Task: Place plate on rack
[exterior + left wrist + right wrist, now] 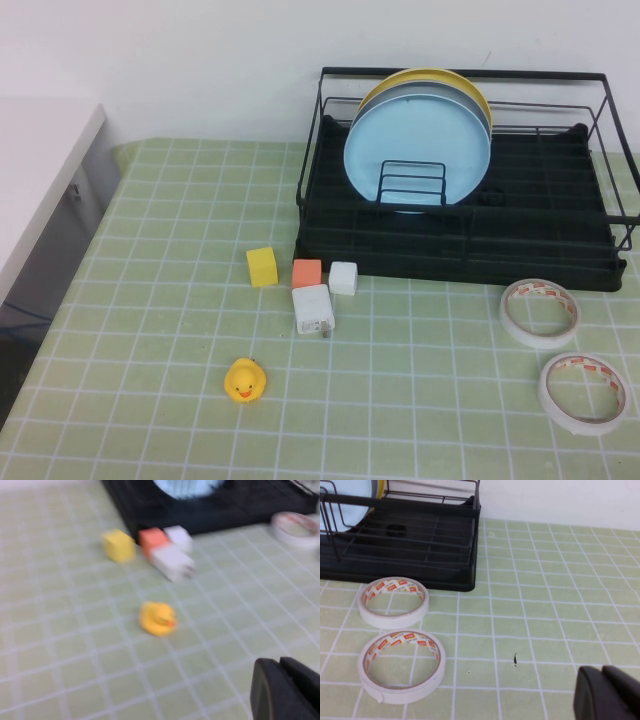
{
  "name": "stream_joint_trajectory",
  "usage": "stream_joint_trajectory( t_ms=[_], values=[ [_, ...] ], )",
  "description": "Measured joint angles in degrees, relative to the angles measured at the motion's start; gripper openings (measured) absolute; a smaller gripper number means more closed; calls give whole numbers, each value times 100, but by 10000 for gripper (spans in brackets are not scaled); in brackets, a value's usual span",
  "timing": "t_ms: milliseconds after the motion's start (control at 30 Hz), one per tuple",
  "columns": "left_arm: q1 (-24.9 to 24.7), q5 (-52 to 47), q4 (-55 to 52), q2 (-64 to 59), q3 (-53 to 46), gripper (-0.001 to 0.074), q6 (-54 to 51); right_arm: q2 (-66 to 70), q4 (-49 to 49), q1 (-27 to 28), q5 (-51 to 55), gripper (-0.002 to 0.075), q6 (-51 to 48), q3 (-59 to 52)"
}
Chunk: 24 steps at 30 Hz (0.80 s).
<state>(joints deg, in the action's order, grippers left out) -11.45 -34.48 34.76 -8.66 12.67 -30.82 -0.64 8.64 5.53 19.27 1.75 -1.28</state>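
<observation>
The light-blue plate [418, 152] stands upright in the black wire rack [460, 240], in front of a grey plate [470, 100] and a yellow plate [425, 77]. Its lower edge shows in the left wrist view [187, 487] and a sliver in the right wrist view [345, 505]. Neither arm shows in the high view. My left gripper [281, 672] is shut and empty above the table, near the rubber duck [157, 618]. My right gripper [602, 677] is shut and empty over bare table, to the right of the tape rolls.
A yellow cube [262, 266], orange cube [307, 272], small white cube [343, 278] and white charger [313, 309] lie before the rack's left front. The duck [244, 380] sits nearer. Two tape rolls [540, 312] [585, 392] lie at the right front. A white counter [40, 170] borders the left.
</observation>
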Motion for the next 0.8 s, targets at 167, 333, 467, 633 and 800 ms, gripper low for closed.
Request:
stream_joint_trajectory(
  t_ms=[167,333,467,633,800],
  values=[
    [132,274,-1690,636,0,-1,2428,0,0,0,10,9,0,0],
    [155,761,-3548,924,-339,-1,4910,0,0,0,23,9,0,0],
    [206,1547,-3767,937,-922,-1,4610,0,0,0,23,9,0,0],
    [410,1956,-3362,937,-1371,-1,3780,0,0,0,33,9,0,0],
    [625,1847,-3351,937,-1384,-1,3554,0,0,0,34,9,0,4]
  ],
)
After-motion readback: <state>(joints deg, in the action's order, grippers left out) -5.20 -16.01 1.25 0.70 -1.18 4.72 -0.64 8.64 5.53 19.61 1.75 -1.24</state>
